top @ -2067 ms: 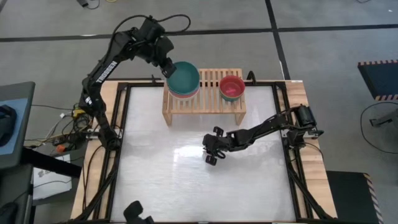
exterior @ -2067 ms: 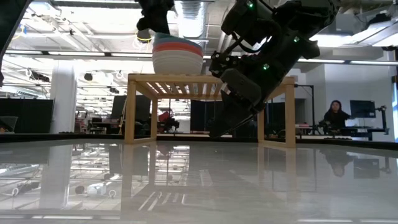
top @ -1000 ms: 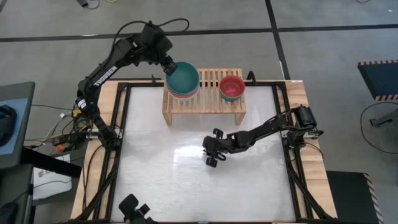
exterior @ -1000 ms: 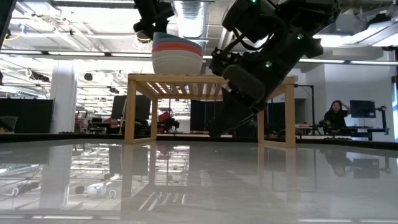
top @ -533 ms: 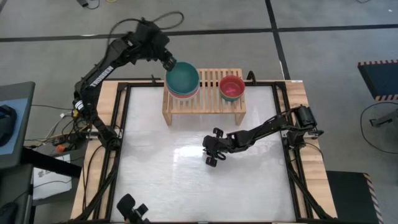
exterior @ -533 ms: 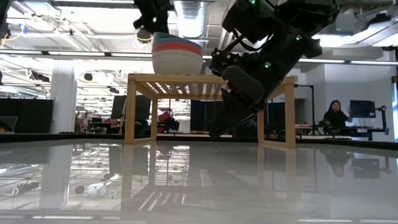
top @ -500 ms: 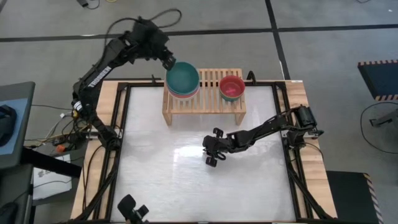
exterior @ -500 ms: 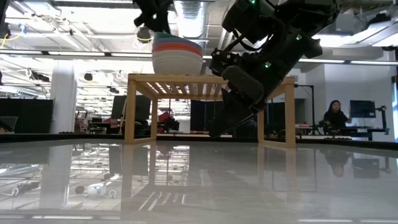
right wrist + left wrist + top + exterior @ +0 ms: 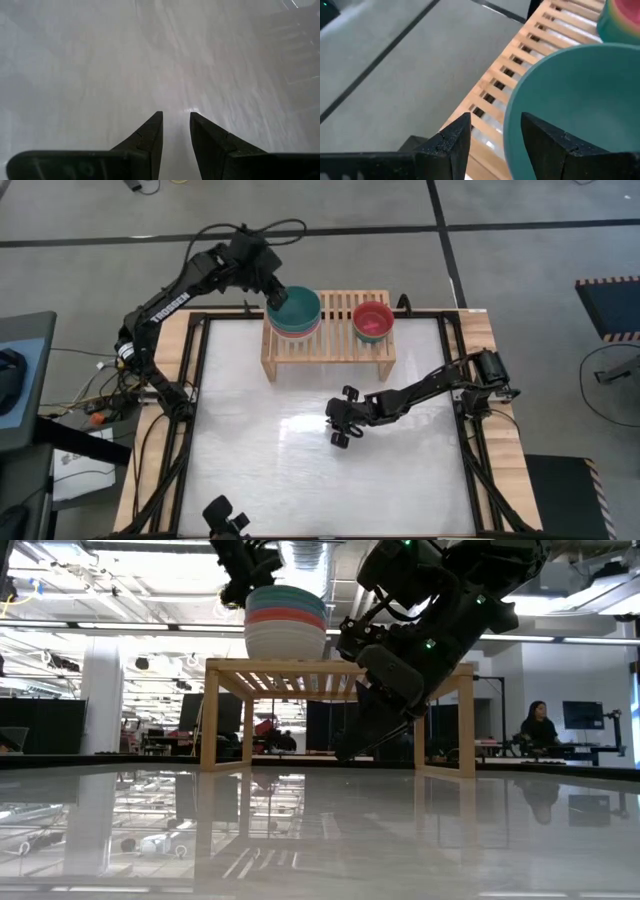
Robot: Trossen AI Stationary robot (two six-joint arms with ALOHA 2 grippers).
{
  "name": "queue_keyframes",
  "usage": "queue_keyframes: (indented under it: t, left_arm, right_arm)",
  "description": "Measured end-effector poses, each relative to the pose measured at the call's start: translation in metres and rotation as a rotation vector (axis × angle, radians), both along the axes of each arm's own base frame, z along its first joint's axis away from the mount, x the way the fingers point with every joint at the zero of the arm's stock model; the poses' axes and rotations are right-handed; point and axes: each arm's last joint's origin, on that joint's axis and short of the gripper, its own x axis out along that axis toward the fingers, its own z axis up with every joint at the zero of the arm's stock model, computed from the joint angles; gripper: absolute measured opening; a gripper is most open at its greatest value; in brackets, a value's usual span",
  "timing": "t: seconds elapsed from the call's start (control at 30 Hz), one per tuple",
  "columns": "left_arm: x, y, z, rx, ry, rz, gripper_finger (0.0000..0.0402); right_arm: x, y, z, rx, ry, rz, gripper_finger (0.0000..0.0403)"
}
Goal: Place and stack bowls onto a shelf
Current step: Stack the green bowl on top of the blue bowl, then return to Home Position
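A stack of larger bowls (image 9: 297, 310) with the teal bowl (image 9: 570, 100) on top sits at the left end of the light-wood shelf (image 9: 330, 347). In the low view, red, blue and cream bowls (image 9: 286, 630) show below the teal one. A second, smaller stack with a pink top (image 9: 373, 320) sits toward the shelf's right end. My left gripper (image 9: 274, 297) is open at the teal bowl's far-left rim, one finger inside the bowl and one outside. My right gripper (image 9: 339, 420) hangs open and empty over the middle of the table. My left gripper stands astride the teal bowl's rim (image 9: 512, 112), coming slanting down from the far left. The outer finger (image 9: 455, 137) stands clear of the rim, with shelf slats showing between. I cannot tell whether the inner finger (image 9: 542, 137) touches the bowl's wall. The bowl sits in the stack.
The white tabletop (image 9: 300, 470) in front of the shelf holds only my right arm (image 9: 420, 390), which reaches in from the right edge. A black frame (image 9: 195, 410) runs round the table. A person (image 9: 540, 725) sits far off in the room.
My left gripper has come down a little at the teal bowl's rim. In the low view the teal bowl now shows a little higher above the red one. My right arm has kept still.
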Motion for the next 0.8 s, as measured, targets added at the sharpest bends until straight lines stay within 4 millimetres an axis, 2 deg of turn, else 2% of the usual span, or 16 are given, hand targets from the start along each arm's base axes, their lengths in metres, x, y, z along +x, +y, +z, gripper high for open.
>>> queue_keyframes:
  t: [0.17,0.27,0.37,0.47,0.53,0.6,0.67,0.8]
  left_arm:
    - [0.001,0.002,-0.008,-0.005,0.014,0.004,0.016]
    - [-0.002,-0.002,0.003,0.016,-0.007,-0.004,0.016]
    - [-0.012,-0.017,0.027,0.076,-0.058,-0.032,0.016]
    - [-0.031,-0.042,0.052,0.145,-0.125,-0.064,0.016]
    - [-0.045,-0.061,0.059,0.165,-0.155,-0.095,0.0157]
    - [-0.055,-0.081,0.055,0.178,-0.178,-0.134,0.0149]
    - [-0.063,-0.1,0.043,0.194,-0.223,-0.178,0.0136]
    - [-0.075,-0.139,-0.001,0.226,-0.372,-0.293,0.0107]
  right_arm:
    - [0.0,0.0,0.0,0.001,-0.003,0.0,0.0123]
    - [0.0,0.0,0.0,0.001,-0.003,-0.001,0.0123]
    - [0.0,-0.001,0.0,-0.017,-0.008,-0.022,0.0123]
    - [0.003,-0.002,0.004,-0.012,-0.054,-0.052,0.0123]
    - [0.002,0.0,0.014,-0.009,-0.088,-0.049,0.0123]
    - [0.002,0.001,0.026,-0.015,-0.14,-0.036,0.0123]
    - [-0.004,0.001,0.036,-0.03,-0.154,-0.015,0.0122]
    - [-0.013,0.006,0.07,-0.028,-0.325,0.079,0.0114]
